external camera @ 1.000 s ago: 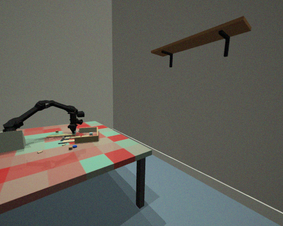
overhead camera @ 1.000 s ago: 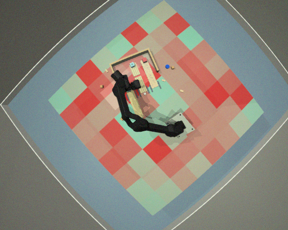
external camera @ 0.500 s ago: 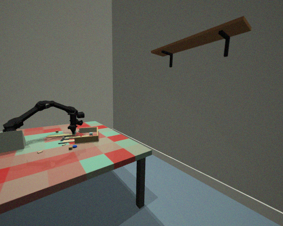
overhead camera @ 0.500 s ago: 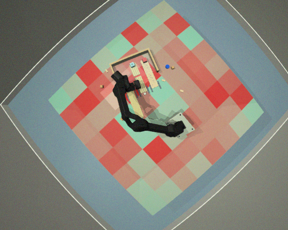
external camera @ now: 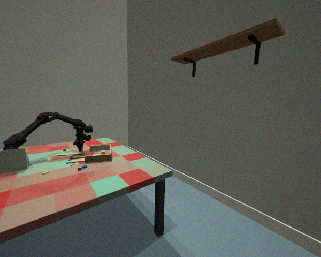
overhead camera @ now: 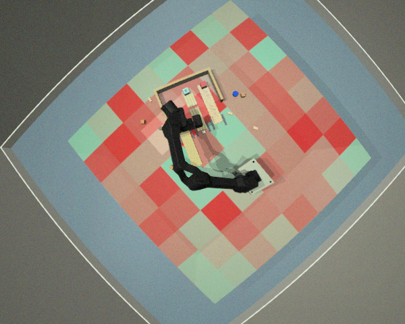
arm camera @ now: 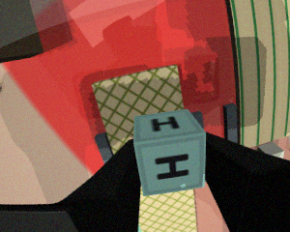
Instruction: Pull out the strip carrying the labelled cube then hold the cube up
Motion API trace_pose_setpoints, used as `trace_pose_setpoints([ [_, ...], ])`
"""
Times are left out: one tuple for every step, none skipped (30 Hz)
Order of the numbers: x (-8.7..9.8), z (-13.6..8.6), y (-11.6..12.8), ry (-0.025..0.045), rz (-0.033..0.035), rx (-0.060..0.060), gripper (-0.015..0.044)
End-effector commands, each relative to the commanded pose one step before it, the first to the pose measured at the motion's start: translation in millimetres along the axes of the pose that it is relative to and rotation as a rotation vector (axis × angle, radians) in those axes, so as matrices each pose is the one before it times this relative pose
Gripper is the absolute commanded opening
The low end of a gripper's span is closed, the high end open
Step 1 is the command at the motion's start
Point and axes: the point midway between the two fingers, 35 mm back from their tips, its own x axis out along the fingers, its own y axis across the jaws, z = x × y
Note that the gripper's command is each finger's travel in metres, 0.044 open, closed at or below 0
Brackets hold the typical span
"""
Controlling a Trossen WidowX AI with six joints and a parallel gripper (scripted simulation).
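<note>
My gripper [arm camera: 165,142] [external camera: 81,149] is shut on the blue-grey cube marked H [arm camera: 172,166], one finger on each side. The cube hides part of the cross-hatched strip [arm camera: 140,103] [overhead camera: 192,150] below it; I cannot tell if they touch. That strip lies in one piece, its near end outside the walled frame. The green-striped strip [overhead camera: 198,117] [arm camera: 266,72] is in two pieces with a gap; a light blue cube [overhead camera: 185,90] [external camera: 102,152] stands at its far end. The speckled strip [overhead camera: 211,106] carries a red cube [overhead camera: 203,84].
Wooden walls [overhead camera: 181,80] [external camera: 99,158] bound three sides around the strips. Dark guide posts [arm camera: 230,123] [overhead camera: 224,119] stand beside them. A small white block [arm camera: 271,149] [overhead camera: 203,131] lies at the striped strip's near end. A blue disc [overhead camera: 235,93] [external camera: 84,166] and brown block [overhead camera: 242,94] [external camera: 79,168] lie outside.
</note>
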Motion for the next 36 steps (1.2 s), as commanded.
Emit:
trace_pose_setpoints([
  [-10.6, -11.02, -7.38, -0.00165, 0.00066, -0.0029, 0.0],
  [-2.31, -2.97, -2.24, 0.0002, 0.00007, 0.0005, 0.0],
  [-2.26, -3.01, -2.24, 0.00021, 0.0001, 0.0005, 0.0],
  [-2.2, -3.06, -2.25, 0.00022, 0.00014, 0.0005, 0.0],
  [-2.14, -3.08, -2.24, 0.00023, 0.00017, 0.0005, 0.0],
  [-1.66, -2.48, -1.78, 0.00019, 0.00016, 0.0004, 0.0],
  [-0.98, -1.5, -1.07, 0.00012, 0.00011, 0.0002, 0.0],
  [-0.32, -0.5, -0.36, 0.00004, 0.00004, 0.0001, 0.0],
  [-0.05, -0.42, -0.36, 0.00001, -0.00003, 0.0, 0.0],
  [-0.16, -1.25, -1.07, 0.00003, -0.0001, 0.0001, 0.0],
  [-0.25, -2.1, -1.79, 0.00005, -0.00017, 0.0001, 0.0],
  [-0.28, -2.58, -2.18, 0.00006, -0.0002, 0.0001, 0.0],
  [-0.26, -2.61, -2.19, 0.00007, -0.00019, 0.0001, 0.0],
  [-0.23, -2.64, -2.19, 0.00007, -0.00018, 0.0001, 0.0],
  [-0.2, -2.66, -2.2, 0.00008, -0.00017, 0.0001, 0.0],
  [-0.18, -2.69, -2.2, 0.00008, -0.00016, 0.0001, 0.0],
  [-0.15, -2.72, -2.21, 0.00009, -0.00016, 0.0001, 0.0],
  [-0.12, -2.74, -2.21, 0.0001, -0.00015, 0.0001, 0.0],
  [-0.09, -2.77, -2.21, 0.0001, -0.00014, 0.0001, 0.0],
  [-0.07, -2.8, -2.22, 0.00011, -0.00013, 0.0001, 0.0],
  [-0.04, -2.82, -2.22, 0.00011, -0.00012, 0.0001, 0.0],
  [-0.01, -2.85, -2.22, 0.00012, -0.00011, 0.0001, 0.0],
  [0.02, -2.87, -2.23, 0.00012, -0.0001, 0.0001, 0.0],
  [0.05, -2.9, -2.23, 0.00013, -0.0001, 0.0001, 0.0],
  [0.07, -2.92, -2.23, 0.00013, -0.00009, 0.0001, 0.0],
  [0.1, -2.95, -2.23, 0.00014, -0.00008, 0.0001, 0.0],
  [0.13, -2.97, -2.24, 0.00014, -0.00007, 0.0001, 0.0],
  [0.16, -2.99, -2.24, 0.00015, -0.00006, 0.0001, 0.0],
  [0.19, -3.01, -2.24, 0.00015, -0.00005, 0.0001, 0.0],
  [0.22, -3.04, -2.24, 0.00016, -0.00004, 0.0001, 0.0],
  [0.24, -3.06, -2.24, 0.00016, -0.00003, 0.0001, 0.0],
  [0.27, -3.08, -2.24, 0.00017, -0.00002, 0.0001, 0.0],
  [0.3, -3.11, -2.24, 0.00017, -0.00002, 0.0001, 0.0],
  [0.33, -3.13, -2.24, 0.00018, -0.00001, 0.0001, 0.0],
  [0.36, -3.15, -2.24, 0.00018, 0.0, 0.0001, 0.0],
  [0.32, -2.61, -1.84, 0.00015, 0.00001, 0.0001, 0.0],
])
